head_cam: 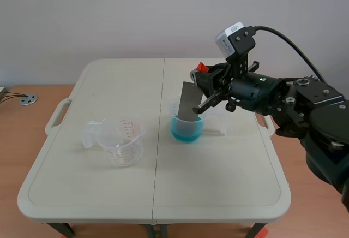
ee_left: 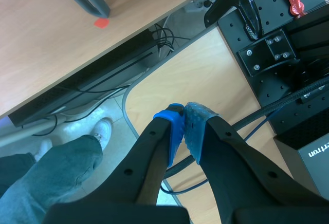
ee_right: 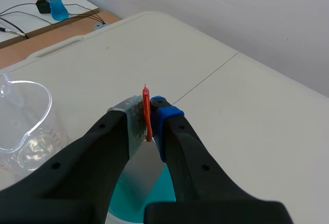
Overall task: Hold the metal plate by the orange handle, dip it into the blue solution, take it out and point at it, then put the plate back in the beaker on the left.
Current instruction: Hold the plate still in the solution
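Cream table [head_cam: 229, 183], grey wall [head_cam: 136, 14]; right end effector [ee_right: 149, 125] pinches orange handle [ee_right: 146, 100], left end effector [ee_left: 184, 118] closed.

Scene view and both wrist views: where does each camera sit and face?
Scene view: between the arms, facing across the table; right gripper holds the metal plate.
Left wrist view: on the left arm, facing down at floor and a person's leg; left gripper shut.
Right wrist view: on the right arm, facing down past its gripper, shut on the orange handle.
Shared: scene and right wrist show blue solution, empty beaker.

White folding table [head_cam: 218, 194], blue-filled bottle [ee_right: 57, 5], jeans-clad leg [ee_left: 46, 178], white shoe [ee_left: 100, 129]
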